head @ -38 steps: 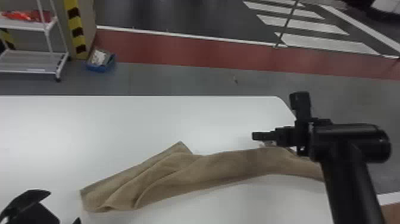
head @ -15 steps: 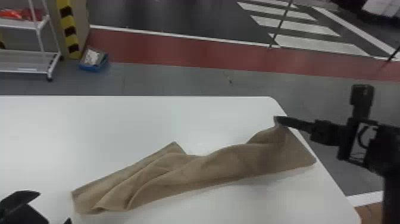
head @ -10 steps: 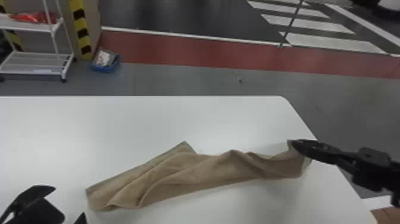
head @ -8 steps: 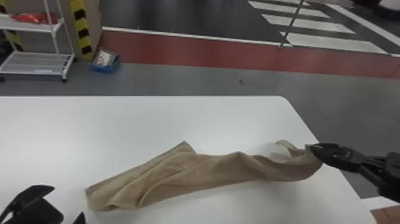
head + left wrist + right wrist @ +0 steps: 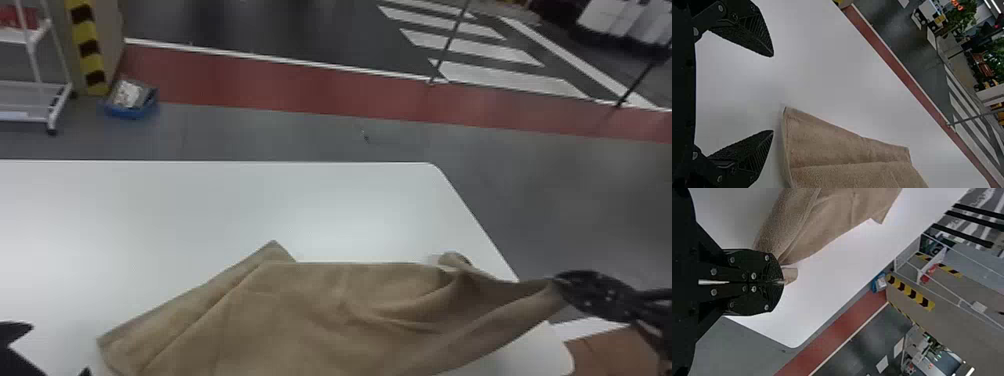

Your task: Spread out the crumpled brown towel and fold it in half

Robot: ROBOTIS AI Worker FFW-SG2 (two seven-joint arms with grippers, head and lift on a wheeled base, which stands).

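Observation:
The brown towel [image 5: 320,310] lies across the white table, its left part flat with creases. Its right end is drawn out to a point at my right gripper [image 5: 562,282], by the table's right edge. In the right wrist view, my right gripper [image 5: 781,282] is shut on the brown towel [image 5: 820,223]. My left gripper [image 5: 42,350] is at the lower left of the head view, left of the towel. Seen from its own wrist, my left gripper [image 5: 773,94] stands open beside a corner of the towel [image 5: 848,156], not touching it.
The white table [image 5: 200,215] has a rounded far right corner, with bare surface behind the towel. Beyond it on the floor are a wheeled white rack [image 5: 30,100] and a blue bin [image 5: 131,105].
My right gripper took hold of the towel's right end and pulled it rightward and nearer. The towel has widened toward the near side. My left gripper shows little movement.

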